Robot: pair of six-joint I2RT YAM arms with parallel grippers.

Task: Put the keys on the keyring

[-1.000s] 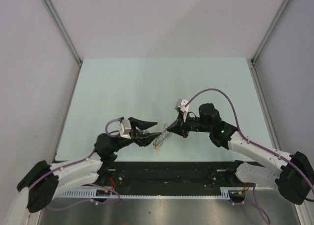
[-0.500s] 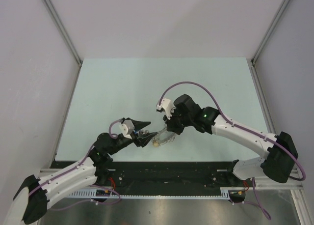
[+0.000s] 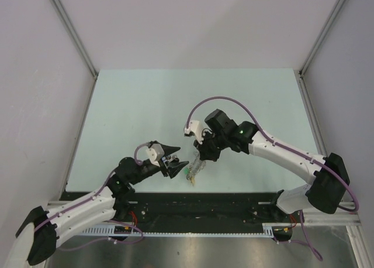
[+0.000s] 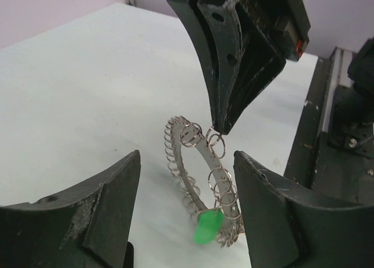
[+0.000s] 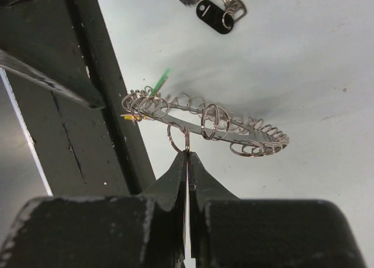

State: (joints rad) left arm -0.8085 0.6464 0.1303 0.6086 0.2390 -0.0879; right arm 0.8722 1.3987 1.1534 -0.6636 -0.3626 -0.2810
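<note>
The keyring (image 3: 194,169) is a grey metal band fringed with small silvery rings, with a green tag (image 4: 207,228) and a yellow tag (image 5: 130,117). It hangs tilted well above the table near the front edge. My right gripper (image 5: 187,154) is shut on one small ring of the keyring (image 5: 193,123) and holds it from above (image 3: 203,155). My left gripper (image 4: 187,155) stands open, its fingers on either side of the keyring (image 4: 204,155) without touching it; in the top view it (image 3: 178,164) sits just left of the ring. A black-tagged key (image 5: 216,13) lies on the table beyond.
The pale green table (image 3: 193,104) ends at a black rail (image 3: 198,206) along the near edge, under the keyring. Grey walls stand on the left, back and right.
My right arm has turned and lowered the keyring a little. My left gripper has opened wider and now brackets the ring.
</note>
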